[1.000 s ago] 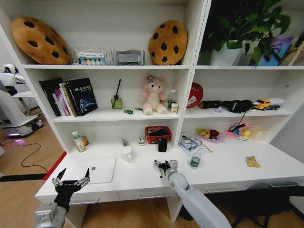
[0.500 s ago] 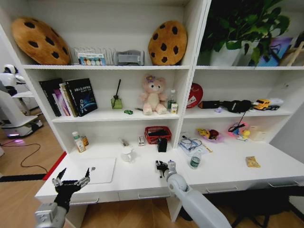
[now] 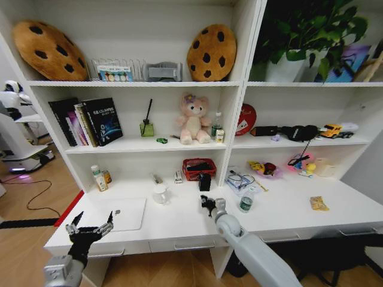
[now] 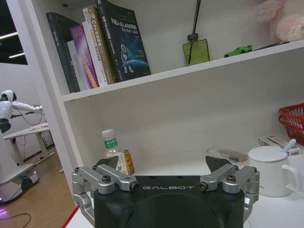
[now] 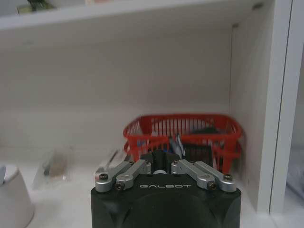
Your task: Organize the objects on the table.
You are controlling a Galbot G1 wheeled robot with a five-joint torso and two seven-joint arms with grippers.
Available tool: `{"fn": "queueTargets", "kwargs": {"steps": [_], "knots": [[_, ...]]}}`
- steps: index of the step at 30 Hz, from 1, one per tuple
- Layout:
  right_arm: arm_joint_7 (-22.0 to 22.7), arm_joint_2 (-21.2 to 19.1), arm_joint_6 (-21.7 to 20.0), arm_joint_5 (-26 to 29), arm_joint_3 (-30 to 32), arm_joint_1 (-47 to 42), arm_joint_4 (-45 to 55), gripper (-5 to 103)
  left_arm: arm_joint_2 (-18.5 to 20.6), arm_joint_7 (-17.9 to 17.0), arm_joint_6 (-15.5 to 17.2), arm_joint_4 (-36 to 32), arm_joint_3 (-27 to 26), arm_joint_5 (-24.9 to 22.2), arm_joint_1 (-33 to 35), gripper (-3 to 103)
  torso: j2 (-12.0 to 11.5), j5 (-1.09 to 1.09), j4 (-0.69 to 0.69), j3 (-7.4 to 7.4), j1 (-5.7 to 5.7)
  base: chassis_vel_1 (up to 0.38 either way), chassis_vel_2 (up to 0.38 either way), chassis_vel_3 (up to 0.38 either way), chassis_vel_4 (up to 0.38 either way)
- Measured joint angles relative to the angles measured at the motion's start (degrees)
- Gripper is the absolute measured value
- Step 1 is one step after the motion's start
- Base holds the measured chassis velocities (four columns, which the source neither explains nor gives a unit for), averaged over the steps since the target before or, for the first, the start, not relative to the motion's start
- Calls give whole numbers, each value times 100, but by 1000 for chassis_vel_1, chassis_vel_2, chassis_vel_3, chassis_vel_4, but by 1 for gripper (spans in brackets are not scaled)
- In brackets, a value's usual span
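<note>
Right pincer point(image 3: 207, 205) advanced over table point(image 3: 287, 210) toward red basket point(image 3: 198, 168), fingers closed, empty. Left pincer point(image 3: 90, 227) unmoved at front edge, spread wide, empty. Laptop point(image 3: 122, 214) flat beside it.

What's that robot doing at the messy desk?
It is tidying the long white desk. Its right gripper reaches out over the middle of the desk, fingers shut and holding nothing, pointed at the red basket and the small black thing in front of it. Its left gripper waits open at the desk's front left corner, near the silver laptop. A bottle and a yellow snack packet lie on the right side.
</note>
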Motion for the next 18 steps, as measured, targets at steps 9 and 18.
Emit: {"fn": "queueTargets", "kwargs": {"steps": [9,18], "knots": [[-562,357,1734,-1023,55,842,-1266,14,0,1,0,0,0,0,0,100,1,-1,2,0,0,0,0,0,0],[-621,863,2618,-1483,-23,1215,-2345,14,0,0,-1,0,0,0,0,100,1,-1,2,-1,-1,0,0,0,0]]}}
